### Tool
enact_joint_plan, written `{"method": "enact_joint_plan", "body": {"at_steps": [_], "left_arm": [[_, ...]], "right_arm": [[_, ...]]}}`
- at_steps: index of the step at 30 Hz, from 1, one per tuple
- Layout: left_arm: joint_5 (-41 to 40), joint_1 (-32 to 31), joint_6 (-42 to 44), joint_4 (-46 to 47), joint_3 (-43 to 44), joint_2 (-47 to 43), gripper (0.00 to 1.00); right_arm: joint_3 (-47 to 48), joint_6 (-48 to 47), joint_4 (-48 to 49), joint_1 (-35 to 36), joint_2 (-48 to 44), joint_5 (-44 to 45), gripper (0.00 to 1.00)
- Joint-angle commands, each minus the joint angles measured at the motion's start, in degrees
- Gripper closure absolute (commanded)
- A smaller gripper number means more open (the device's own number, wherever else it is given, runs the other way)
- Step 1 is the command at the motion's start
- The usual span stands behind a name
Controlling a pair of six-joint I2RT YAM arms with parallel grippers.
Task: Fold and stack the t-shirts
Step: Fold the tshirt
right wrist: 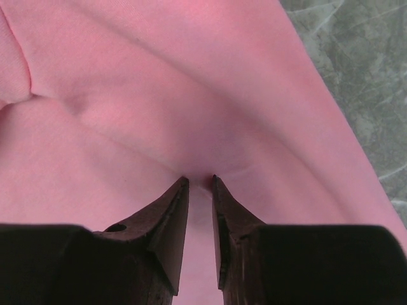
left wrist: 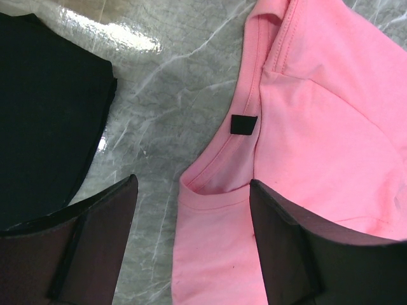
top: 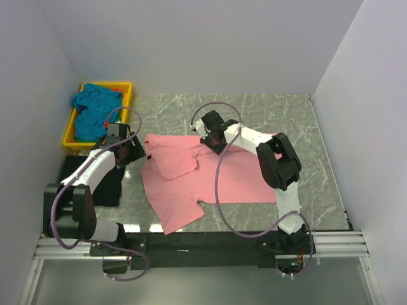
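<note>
Grip quality decides this fold. The right gripper (right wrist: 200, 181) should hold one clean ridge of the salmon-pink t-shirt (top: 216, 181) before any lift. The left gripper (left wrist: 194, 184) would do best to take the neckline (left wrist: 216, 190), so that both sides rise level and the cloth does not skew.

The right fingers stand narrowly apart with a pucker of pink cloth nipped between their tips, near the shirt's far edge. The left jaws are wide and hold nothing. The collar's curve lies between them, one finger over pink cloth and the other over bare marble table (left wrist: 172, 82) beside a black cloth (left wrist: 44, 114). Whether they touch cannot be told. The shirt lies spread between the arms.
</note>
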Motion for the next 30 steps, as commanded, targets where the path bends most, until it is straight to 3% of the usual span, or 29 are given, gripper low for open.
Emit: {"method": "enact_joint_plan", "body": {"at_steps": [1,20,30], "left_arm": [[0.32,-0.21,0.81,0.58,2.21,0.13,0.23],[0.58,-0.29,0.90,0.32,2.39,0.48,0.23],[0.67,-0.29,0.90,0.23,2.39,0.57,0.23]], "right_arm": [[2.49,-0.88,0.13,0.28,0.87,-0.04,0.72],[3.98,-1.67,-3.03,0.37,-1.50,-0.83,0.96],[4.07,-1.59,-5.32,0.37,-2.73,-2.06,0.97]]}}
